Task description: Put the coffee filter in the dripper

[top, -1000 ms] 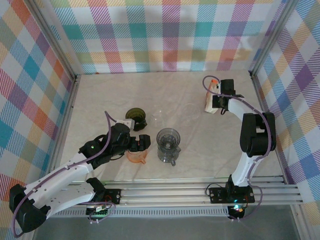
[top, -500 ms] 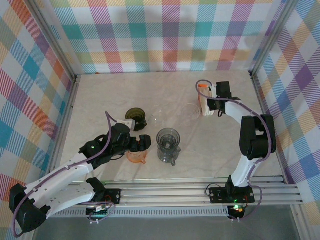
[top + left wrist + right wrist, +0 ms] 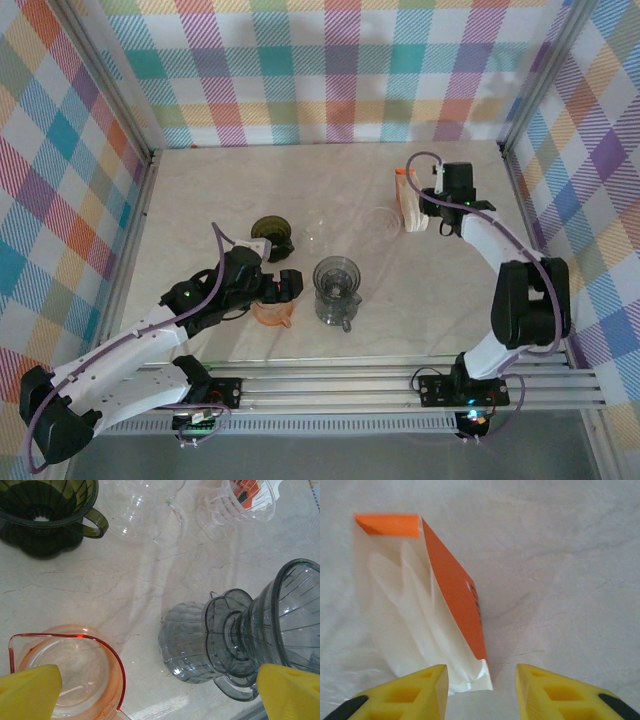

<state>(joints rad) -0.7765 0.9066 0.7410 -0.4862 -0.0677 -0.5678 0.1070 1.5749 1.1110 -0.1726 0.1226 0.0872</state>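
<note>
Far back on the right of the marble table (image 3: 220,190) sits the coffee filter packet (image 3: 407,198) (image 3: 420,610), white with an orange flap. The right gripper (image 3: 422,212) (image 3: 481,676) faces its near end with its yellow fingers parted. The packet's white corner pokes between them, close against the left finger and clear of the right, so nothing is clamped. Well apart, mid-table, the left gripper (image 3: 285,285) (image 3: 160,695) gapes wide above an orange jug (image 3: 75,675), beside the grey dripper (image 3: 336,285) (image 3: 295,615).

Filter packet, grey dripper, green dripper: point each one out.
filter packet (image 3: 415,610), right wrist view, white paper face
grey dripper (image 3: 337,280), top external view, open cone mouth
green dripper (image 3: 47,505), left wrist view, ribbed inner wall
</note>
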